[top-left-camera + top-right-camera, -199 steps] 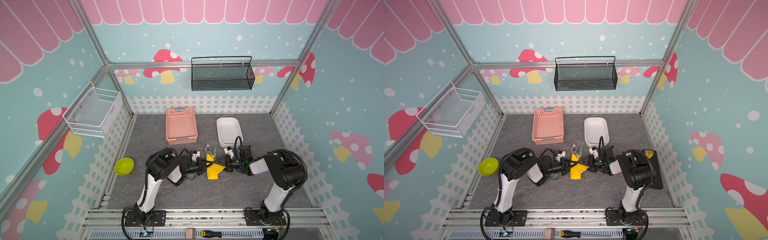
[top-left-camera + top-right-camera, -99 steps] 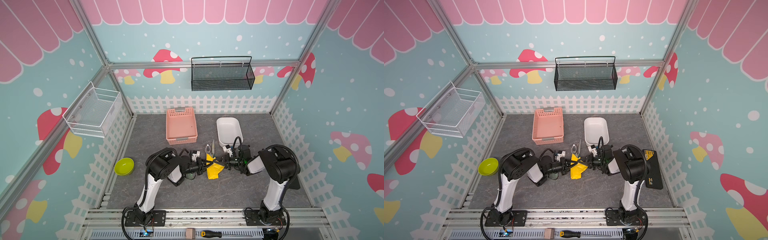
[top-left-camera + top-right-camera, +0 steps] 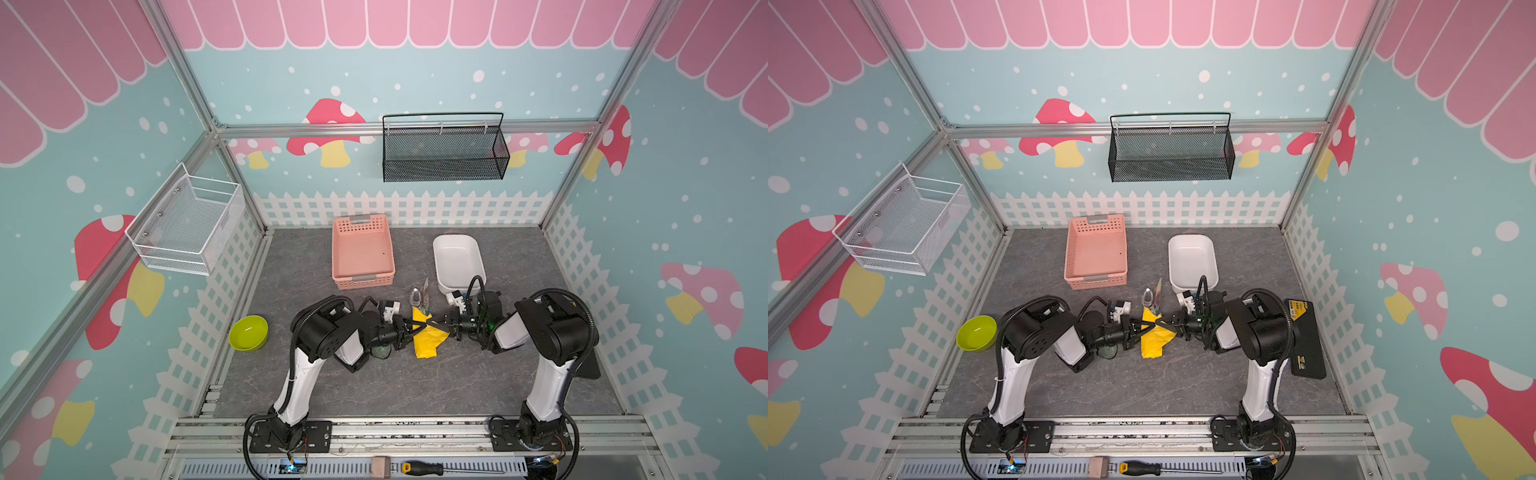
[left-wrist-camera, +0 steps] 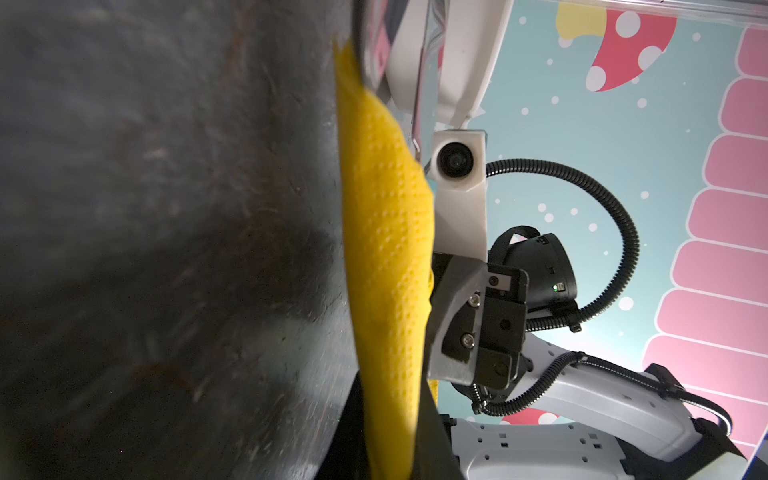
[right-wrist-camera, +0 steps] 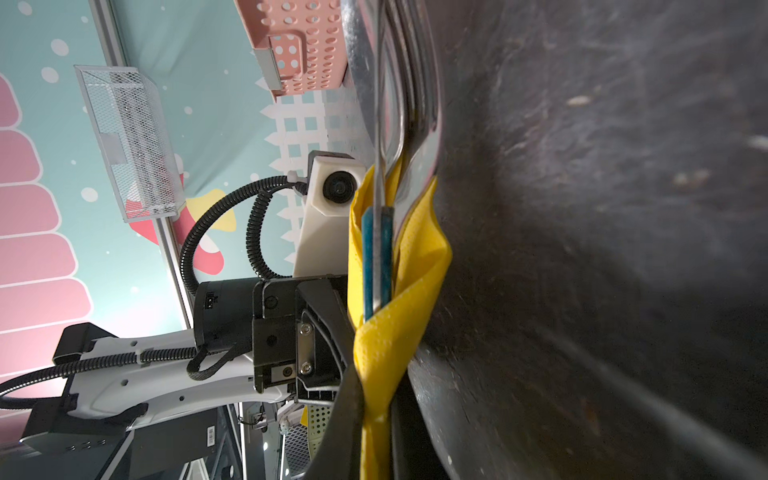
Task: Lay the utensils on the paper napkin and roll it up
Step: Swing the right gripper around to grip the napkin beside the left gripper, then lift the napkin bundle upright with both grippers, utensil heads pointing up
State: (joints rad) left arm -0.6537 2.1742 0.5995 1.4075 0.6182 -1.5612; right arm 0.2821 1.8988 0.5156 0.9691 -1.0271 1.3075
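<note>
In both top views, near-centre, the left gripper (image 3: 411, 326) and right gripper (image 3: 442, 322) pinch opposite sides of the bright-yellow paper napkin (image 3: 426, 345) wrapped over the silver, teal-handled utensils (image 3: 415, 296) — the left wrist view, then the right, shows jaws shut on paper, likely to tighten the roll.

Front half of the tabletop (image 3: 415, 386) is wide open, nothing between the arm bases (image 3: 291, 436) and the paper napkin (image 3: 424, 343), and the left side is bare apart from the green bowl (image 3: 248, 332). Tight spot is the middle: left gripper (image 3: 412, 327) and right gripper (image 3: 444, 323) sit nose to nose across the napkin, utensils (image 3: 419, 296) poking out just behind. Further back the pink basket (image 3: 363, 253) and white tub (image 3: 457, 259) stand apart with a lane between them, and a black box (image 3: 1306, 340) hugs the right edge.
</note>
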